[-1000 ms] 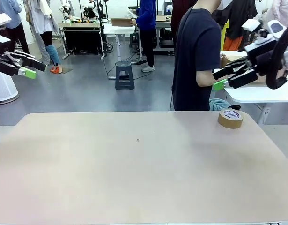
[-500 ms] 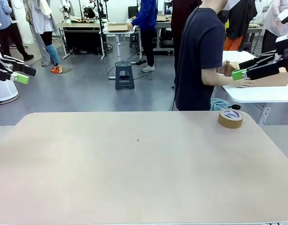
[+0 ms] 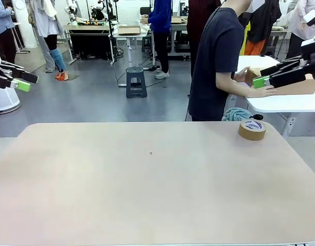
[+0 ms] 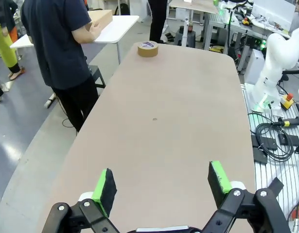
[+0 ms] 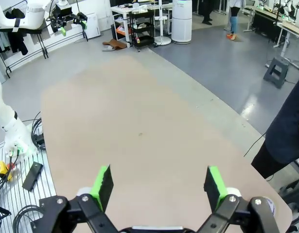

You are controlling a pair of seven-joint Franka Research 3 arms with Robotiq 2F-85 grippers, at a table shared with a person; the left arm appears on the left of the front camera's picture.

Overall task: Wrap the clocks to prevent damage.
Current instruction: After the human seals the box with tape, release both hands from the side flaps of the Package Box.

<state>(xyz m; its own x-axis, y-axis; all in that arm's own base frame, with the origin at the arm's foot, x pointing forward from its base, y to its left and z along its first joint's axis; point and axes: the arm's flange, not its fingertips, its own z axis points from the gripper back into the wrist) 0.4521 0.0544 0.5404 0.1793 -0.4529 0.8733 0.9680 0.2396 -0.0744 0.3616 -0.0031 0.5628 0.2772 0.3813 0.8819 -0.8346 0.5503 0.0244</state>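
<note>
Clocks: can't tell where they are.

Front view: L gripper (image 3: 16, 79) hangs high at left, R gripper (image 3: 267, 76) high at right, both spread wide, nothing in them. Tape (image 3: 252, 129) sits on table (image 3: 147, 195), far right. Person (image 3: 218, 61) touches a box (image 3: 295, 87).

L wrist view: pads (image 4: 104, 184) wide apart over table, tape far off.

R wrist view: pads (image 5: 102, 180) wide apart over table.

1. We see a wide table (image 3: 147, 189) with a plain beige top and rounded corners.
2. We find a roll of brown packing tape (image 3: 252, 129) lying flat on it, near the far right corner.
3. We notice a tiny dark speck (image 3: 150, 152) near the middle of the top.
</note>
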